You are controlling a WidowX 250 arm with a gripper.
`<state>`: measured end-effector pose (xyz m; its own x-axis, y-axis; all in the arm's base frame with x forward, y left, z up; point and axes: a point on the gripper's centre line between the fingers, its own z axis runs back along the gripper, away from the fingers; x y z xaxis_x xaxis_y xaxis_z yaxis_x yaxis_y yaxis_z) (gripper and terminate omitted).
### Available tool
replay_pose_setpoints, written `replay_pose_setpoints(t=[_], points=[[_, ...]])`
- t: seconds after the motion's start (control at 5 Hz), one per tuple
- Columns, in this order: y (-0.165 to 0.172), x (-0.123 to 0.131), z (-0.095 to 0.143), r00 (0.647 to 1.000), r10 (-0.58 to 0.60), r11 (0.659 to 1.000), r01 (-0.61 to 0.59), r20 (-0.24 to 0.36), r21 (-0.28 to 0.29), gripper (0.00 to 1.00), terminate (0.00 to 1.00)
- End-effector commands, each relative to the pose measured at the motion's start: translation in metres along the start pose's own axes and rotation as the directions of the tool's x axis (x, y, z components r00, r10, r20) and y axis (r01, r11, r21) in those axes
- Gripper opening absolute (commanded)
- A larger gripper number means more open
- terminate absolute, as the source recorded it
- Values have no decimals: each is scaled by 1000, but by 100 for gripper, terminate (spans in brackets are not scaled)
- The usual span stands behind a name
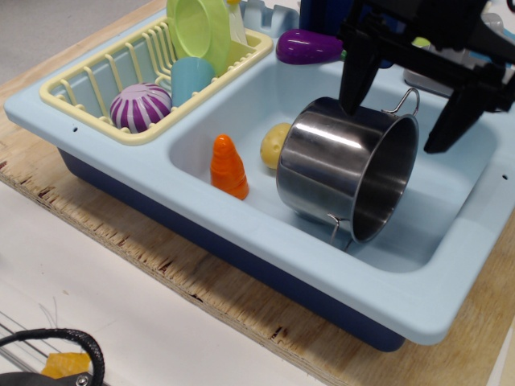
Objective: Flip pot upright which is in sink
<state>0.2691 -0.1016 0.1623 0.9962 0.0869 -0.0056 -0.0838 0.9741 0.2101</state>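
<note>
**Steel pot lies on its side in toy sink, gripper poised above its rim**

We see the pot (342, 165) tipped on its side in the basin of the light blue sink (241, 249), its open mouth facing right and toward the near wall, one wire loop handle sticking up at the top of the rim and the other down near the basin floor. The black gripper (400, 125) hangs over the pot's upper rim with its fingers (356, 76) spread wide and holding nothing; one finger hangs over the pot's upper wall, the other out to the right over open basin, so the raised handle sits between them. To the right of the pot's mouth the basin floor lies bare up to the right wall. On the left, an orange carrot (228, 166) stands near the near wall, and a yellow potato (274, 145) rests just beside the pot's closed base. A purple eggplant (304, 46) sits on the sink's back ledge. The pale yellow dish rack (96, 80) fills the left compartment, holding a green plate (199, 28), a light-blue cup (191, 79) and a purple striped bowl (140, 107). The sink rests on a plywood worktop (145, 249).
</note>
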Motion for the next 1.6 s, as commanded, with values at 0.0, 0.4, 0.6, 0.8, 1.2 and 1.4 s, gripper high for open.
replay_pose_setpoints(t=[0.0,0.4,0.6,0.8,1.2,1.4], points=[[0,3,1,999,46,998,-46,6,34,100,0],[10,8,-16,998,61,996,-59,-28,61,100,0],[15,17,-24,998,29,995,-23,-55,95,100,0],[23,25,-29,998,17,994,-11,-53,107,100,0],[37,13,-26,999,53,998,-53,3,-31,0,0],[49,13,-13,997,78,991,-77,7,-111,0,0]])
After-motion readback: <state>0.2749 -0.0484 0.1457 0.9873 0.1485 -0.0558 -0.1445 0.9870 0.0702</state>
